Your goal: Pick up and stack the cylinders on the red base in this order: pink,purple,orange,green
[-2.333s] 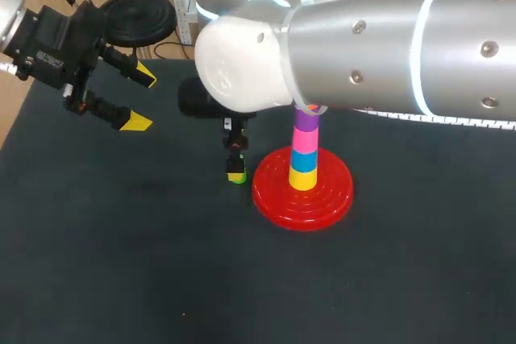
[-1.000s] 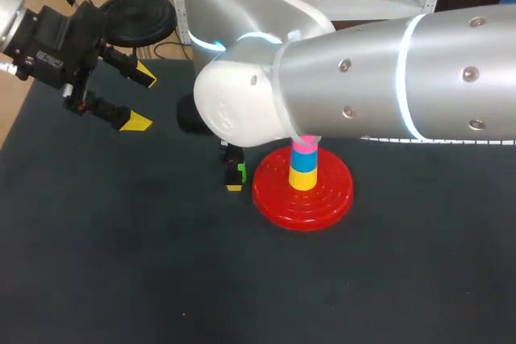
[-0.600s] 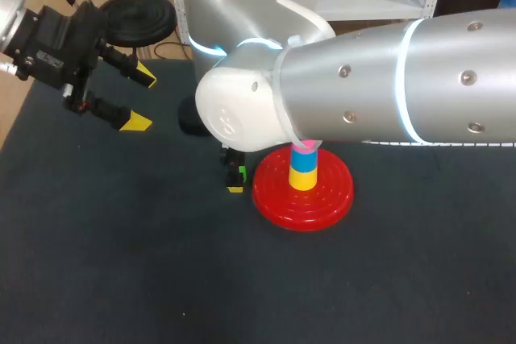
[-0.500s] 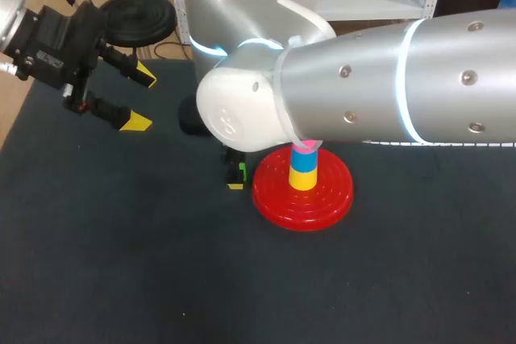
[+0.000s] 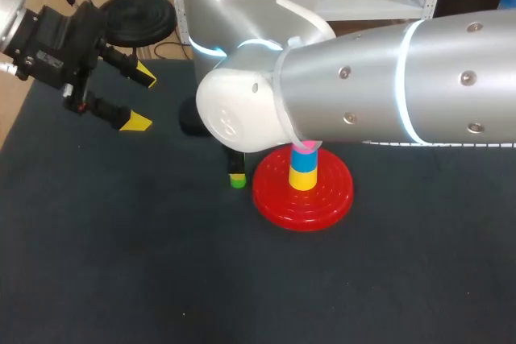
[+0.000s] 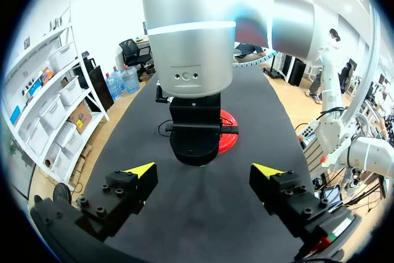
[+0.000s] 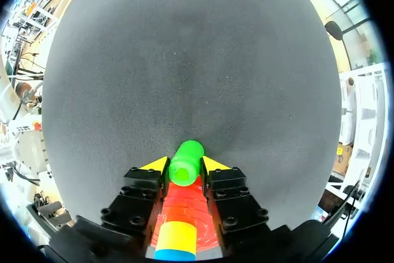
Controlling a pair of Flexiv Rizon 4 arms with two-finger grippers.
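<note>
The red base point(image 5: 322, 199) stands mid-table with a post of stacked cylinders; yellow, blue point(image 5: 303, 161) and pink show, and my right arm hides anything higher. A green cylinder point(image 5: 236, 181) stands on the mat just left of the base. My right gripper point(image 5: 236, 173) points straight down over it. In the right wrist view both yellow-tipped fingers press the green cylinder point(image 7: 184, 161) from two sides, with the red base point(image 7: 184, 204) behind the fingers. My left gripper point(image 5: 142, 101) hangs open and empty over the back left of the table, its tips point(image 6: 140, 169) far apart.
My right arm's thick forearm point(image 5: 387, 78) spans the back right of the table above the base. The left wrist view shows the right arm's wrist point(image 6: 194, 133) ahead of my left gripper, with the red base point(image 6: 230, 141) behind it. Dark mat point(image 5: 161, 263) covers the table.
My right gripper's fingers have closed in from wide open onto the green cylinder beside the base. The left arm has kept still.
</note>
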